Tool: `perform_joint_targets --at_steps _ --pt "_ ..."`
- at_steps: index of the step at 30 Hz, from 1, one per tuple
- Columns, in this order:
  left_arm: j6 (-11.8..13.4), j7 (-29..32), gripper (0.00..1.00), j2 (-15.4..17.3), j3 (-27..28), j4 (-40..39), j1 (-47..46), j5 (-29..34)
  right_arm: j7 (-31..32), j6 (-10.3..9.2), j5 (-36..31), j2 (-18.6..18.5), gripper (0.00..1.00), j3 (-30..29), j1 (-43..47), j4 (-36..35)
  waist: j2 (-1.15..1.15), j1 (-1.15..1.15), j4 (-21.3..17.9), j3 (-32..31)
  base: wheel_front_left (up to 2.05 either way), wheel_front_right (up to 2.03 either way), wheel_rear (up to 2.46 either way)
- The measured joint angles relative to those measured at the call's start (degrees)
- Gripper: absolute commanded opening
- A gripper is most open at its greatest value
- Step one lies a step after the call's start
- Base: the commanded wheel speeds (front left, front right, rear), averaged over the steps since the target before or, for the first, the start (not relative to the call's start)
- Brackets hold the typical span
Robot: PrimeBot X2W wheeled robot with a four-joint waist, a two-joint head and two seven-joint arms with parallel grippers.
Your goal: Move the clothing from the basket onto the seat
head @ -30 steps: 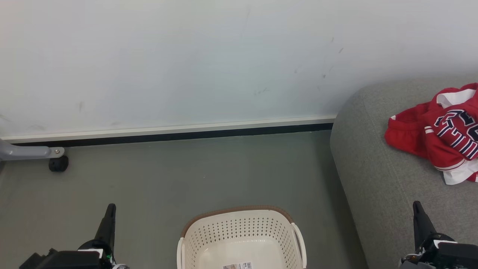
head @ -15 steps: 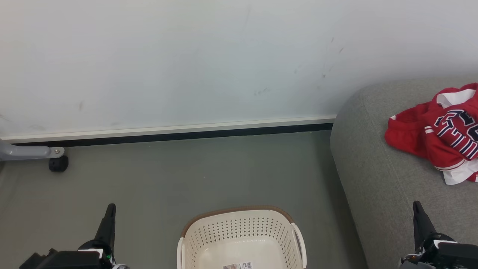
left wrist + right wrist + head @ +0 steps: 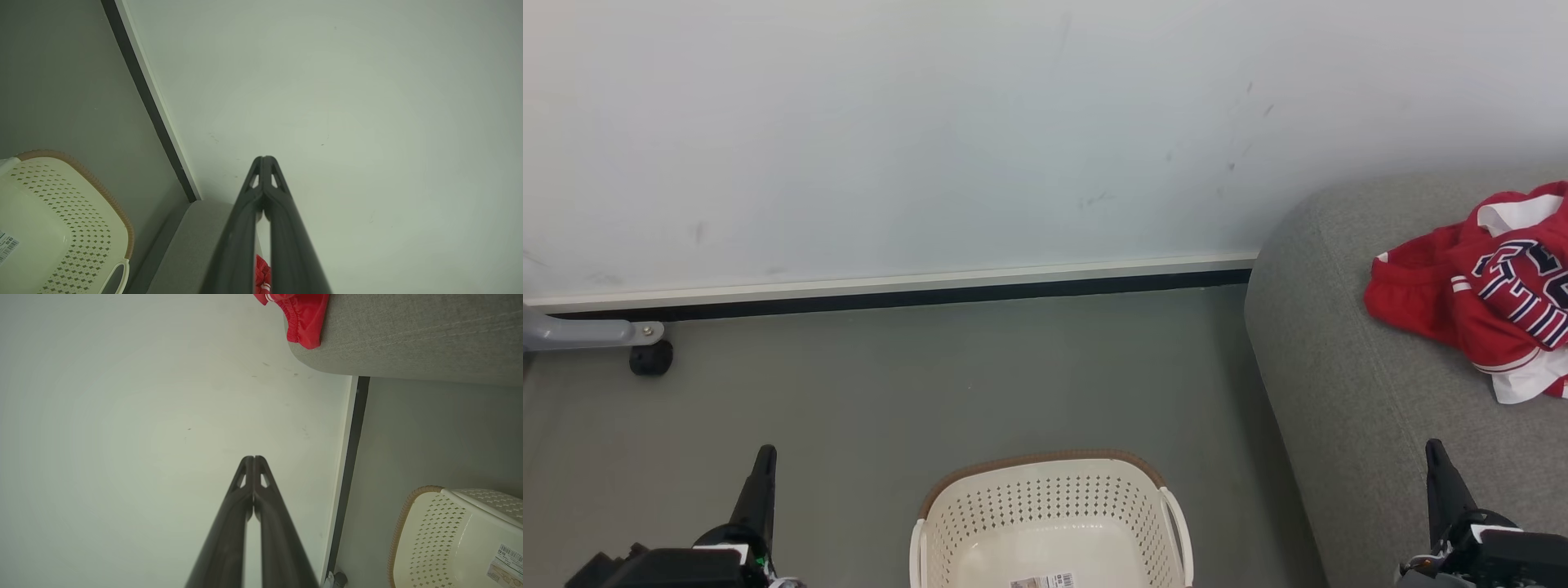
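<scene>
Judged done, or all but. Heaped together on the large grey woven-fabric sofa seat (image 3: 1356,392), toward its far right: two crumpled red garments (image 3: 1429,302), touching and overlapped, with the jersey lettered in navy-and-white stripes (image 3: 1523,286) uppermost. Well apart from the small oval cream-white perforated plastic basket (image 3: 1045,498), which stands on the grey-green floor (image 3: 890,392) near the seat's rounded corner. No cloth in the visible part of that basket, just a bare smooth bottom bearing a white barcode label (image 3: 1043,581). Nearest part cut off by the frame, so cannot be vouched for. Probably nothing left beyond checking that hidden part.

Left jaws closed tip to tip on nothing, to go by the long dark fingers (image 3: 282,228) in the left wrist view. Right jaws likewise pressed together and empty, low over the seat's front edge in the head view.

As to materials: seat coarse and matte, plump, softly rounded, likely yielding under load. Basket rigid and glossy, pierced with neat rows of small holes, capped by a brown braided-looking rim (image 3: 1045,454) and fitted with a looped side handle (image 3: 1176,523). Garments thin and slack, falling in loose folds, trimmed in white, with a gathered elastic hem (image 3: 304,318) lying on top of the seat.
</scene>
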Motion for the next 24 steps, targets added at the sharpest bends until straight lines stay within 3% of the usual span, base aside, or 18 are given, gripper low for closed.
perform_joint_targets --at_steps 24 --pt "0.00 0.00 0.00 0.00 0.00 0.00 0.00 0.00 0.00 0.01 0.01 0.00 0.00 0.00 0.00 0.00 0.00 0.00 0.00 0.00 0.00 0.00 0.00"
